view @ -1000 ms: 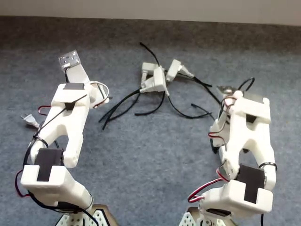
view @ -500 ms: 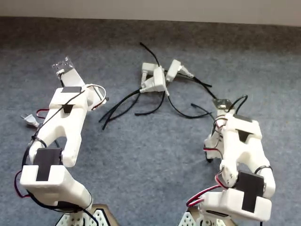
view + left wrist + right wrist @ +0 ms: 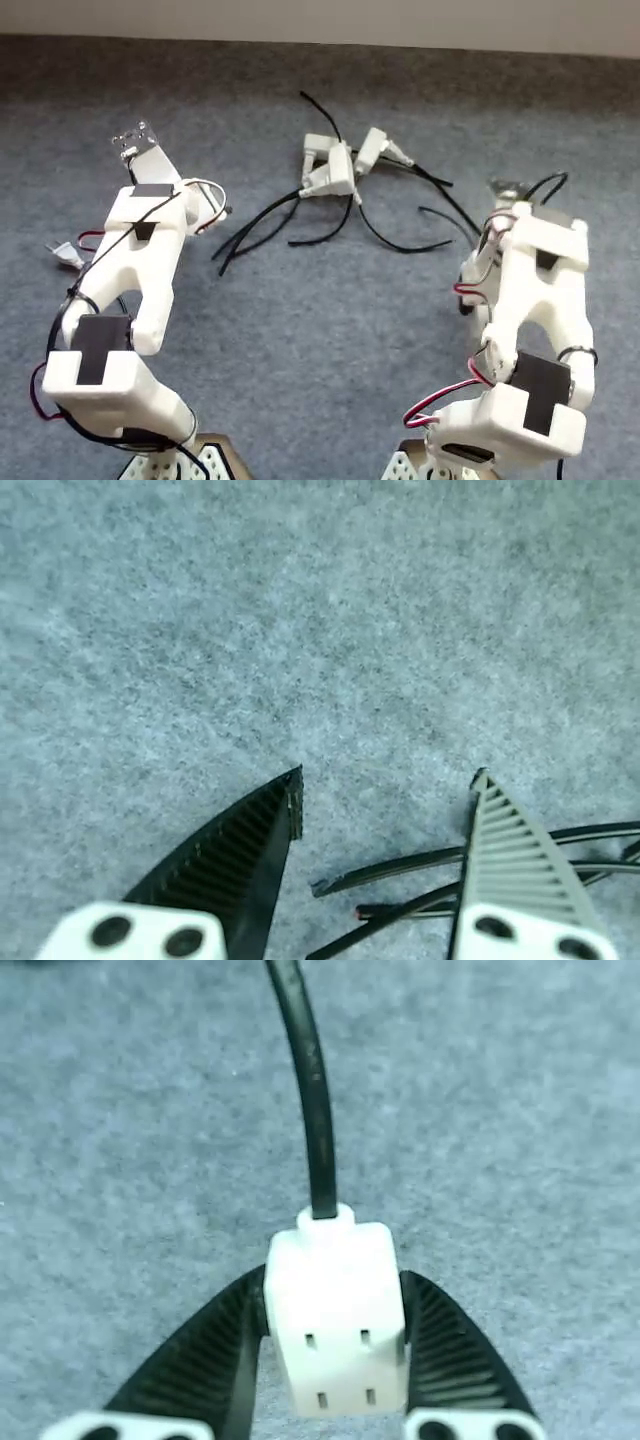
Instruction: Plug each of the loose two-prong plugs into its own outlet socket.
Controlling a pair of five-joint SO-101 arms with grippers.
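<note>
My right gripper (image 3: 333, 1282) is shut on a white outlet socket (image 3: 335, 1310) with two pairs of slots, its black cable (image 3: 305, 1070) leading away over the carpet. In the high view this gripper (image 3: 505, 190) is at the right. My left gripper (image 3: 385, 780) is open low over the carpet, with bare black cable ends (image 3: 400, 865) lying between its fingers; from above it (image 3: 135, 140) sits at the far left. A cluster of white sockets and plugs (image 3: 330, 168) lies at the centre back. A loose white plug (image 3: 65, 255) lies beside the left arm.
Black cables (image 3: 270, 215) trail from the cluster toward both arms across the grey carpet (image 3: 320, 330). The two arm bases (image 3: 180, 455) stand at the near edge. A pale wall strip runs along the back.
The right arm pulled back toward its base, then swung out again farther right, dragging its black cable along. The left gripper shifted slightly left and turned, then stayed still.
</note>
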